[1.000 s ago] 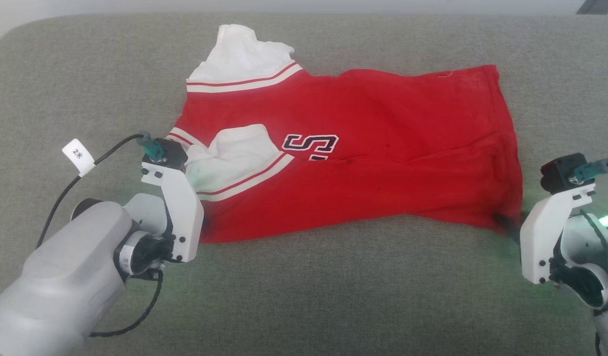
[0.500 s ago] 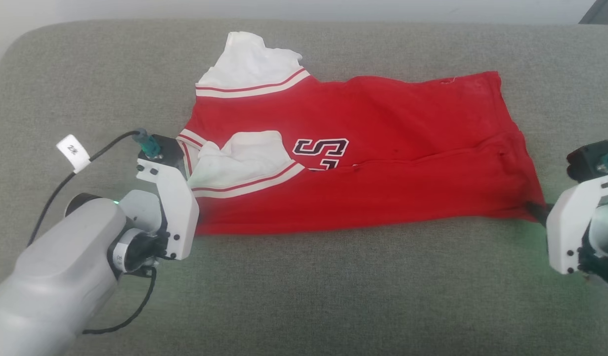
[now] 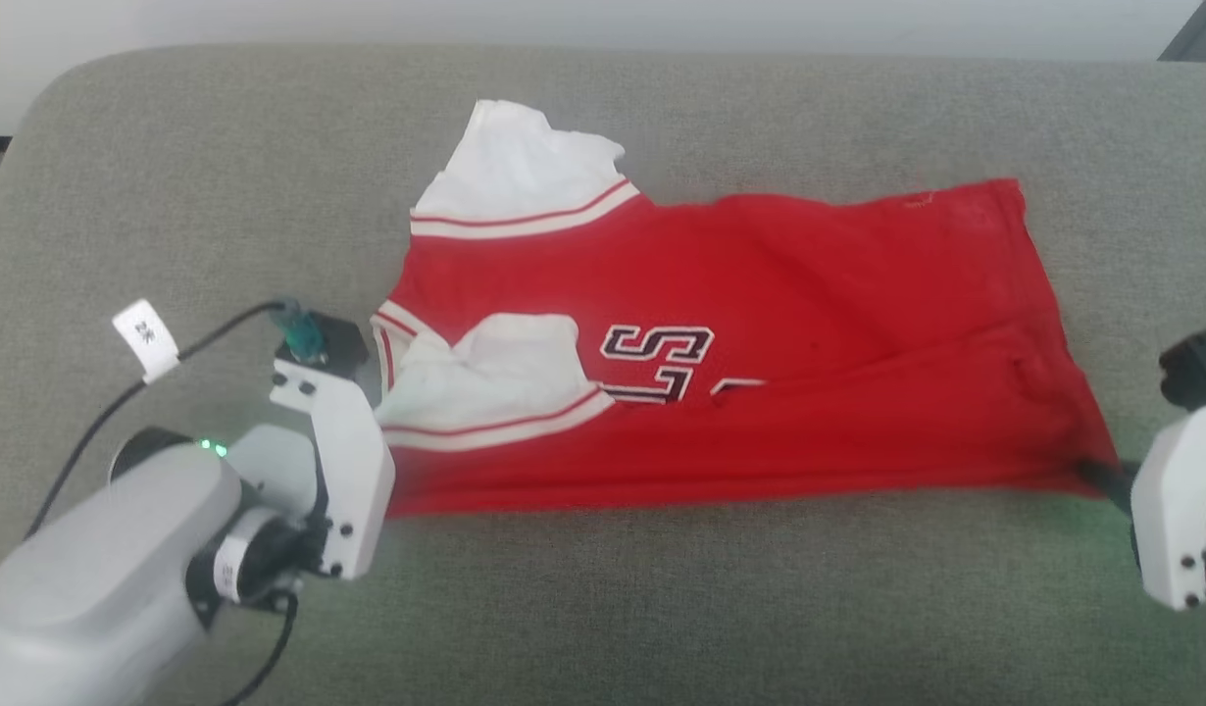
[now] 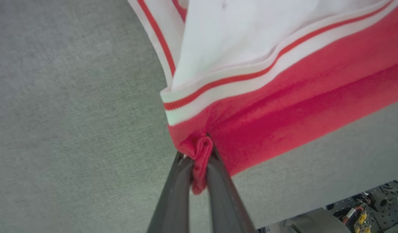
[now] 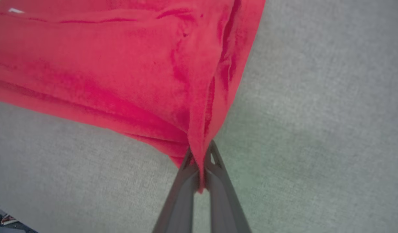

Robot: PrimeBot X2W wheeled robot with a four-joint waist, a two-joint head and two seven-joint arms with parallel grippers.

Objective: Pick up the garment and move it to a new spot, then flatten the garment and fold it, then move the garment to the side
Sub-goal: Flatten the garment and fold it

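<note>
The garment, a red jersey with white sleeves and striped trim, lies spread across a grey cushion, its near edge pulled straight between my two grippers. My left gripper is shut on a bunched bit of red cloth at the near left corner, just below the striped sleeve trim. At the near right corner my right gripper is shut on a pinched fold of the hem; in the head view its dark fingers meet the cloth. Dark lettering partly shows above a fold.
The grey cushion reaches well beyond the garment on all sides, with rounded far corners. A cable with a white tag loops beside my left wrist. Past the cushion's edge, the left wrist view shows clutter lower down.
The right gripper has shut on the hem corner. The near edge is now stretched wider between the grippers, and more lettering shows. The head view itself has shifted.
</note>
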